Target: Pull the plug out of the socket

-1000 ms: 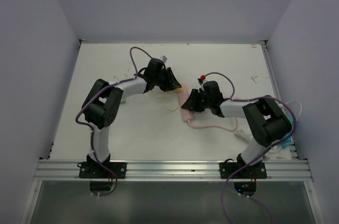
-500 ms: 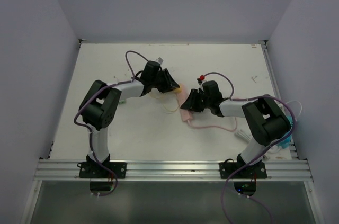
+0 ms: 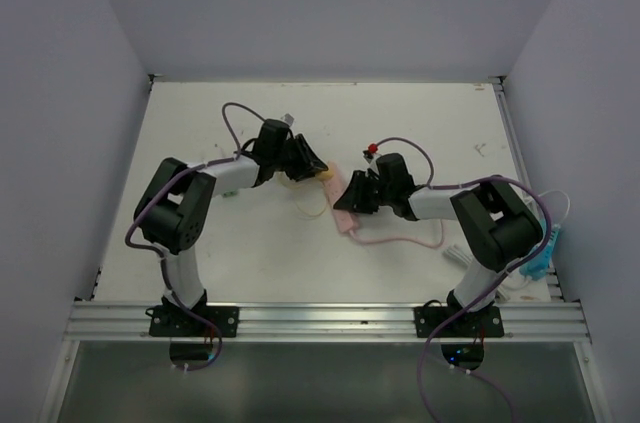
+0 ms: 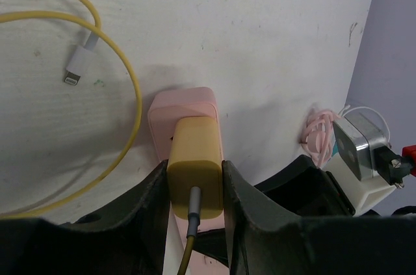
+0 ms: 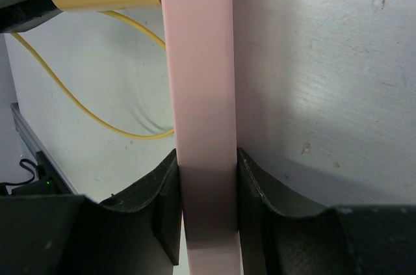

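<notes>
Yellow plug (image 4: 195, 158) pinched between left jaws, seated in pink socket (image 5: 198, 93); socket pinched between right jaws.

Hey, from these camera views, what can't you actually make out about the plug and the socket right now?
Plug prongs, left wrist view: the yellow rectangular plastic plug itself covers where it meets the pink plastic socket strip.
Strip ends, right wrist view: cut off by the top and bottom edges.
That joint, top view: too small, crowded by the left end effector and right end effector.
</notes>
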`<action>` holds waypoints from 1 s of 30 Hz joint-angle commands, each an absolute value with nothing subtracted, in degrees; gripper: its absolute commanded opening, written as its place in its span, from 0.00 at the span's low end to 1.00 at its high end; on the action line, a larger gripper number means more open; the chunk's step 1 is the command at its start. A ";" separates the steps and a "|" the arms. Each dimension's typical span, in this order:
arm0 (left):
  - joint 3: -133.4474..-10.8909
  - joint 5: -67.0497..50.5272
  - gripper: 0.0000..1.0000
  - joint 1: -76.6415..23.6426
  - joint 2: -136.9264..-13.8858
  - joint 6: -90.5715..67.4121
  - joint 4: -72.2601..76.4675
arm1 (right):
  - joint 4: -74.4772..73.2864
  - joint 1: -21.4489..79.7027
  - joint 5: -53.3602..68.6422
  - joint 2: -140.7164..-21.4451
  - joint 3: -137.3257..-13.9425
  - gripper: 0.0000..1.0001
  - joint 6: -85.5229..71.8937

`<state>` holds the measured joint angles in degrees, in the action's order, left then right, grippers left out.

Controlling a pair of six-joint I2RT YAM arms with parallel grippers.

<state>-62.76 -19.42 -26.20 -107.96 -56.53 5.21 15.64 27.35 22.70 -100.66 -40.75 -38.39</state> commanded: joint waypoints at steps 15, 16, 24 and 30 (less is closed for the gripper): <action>-53.08 -18.19 0.00 -24.00 -93.08 -63.20 17.67 | -7.30 24.61 4.66 -107.23 -34.81 0.00 -40.87; -53.17 -18.19 0.00 -23.82 -92.90 -63.02 17.32 | -7.12 24.61 4.66 -107.14 -34.80 0.00 -40.78; -53.96 -14.79 0.00 -15.31 -85.45 -52.59 5.31 | -6.07 24.52 6.15 -107.40 -34.54 0.00 -40.25; -53.53 -8.43 0.00 -8.80 -80.34 -44.04 -3.60 | -5.54 24.52 6.94 -107.58 -34.54 0.00 -39.82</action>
<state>-53.49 -11.68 -11.18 -83.31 -50.81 1.26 15.90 26.17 21.78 -100.71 -40.42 -42.24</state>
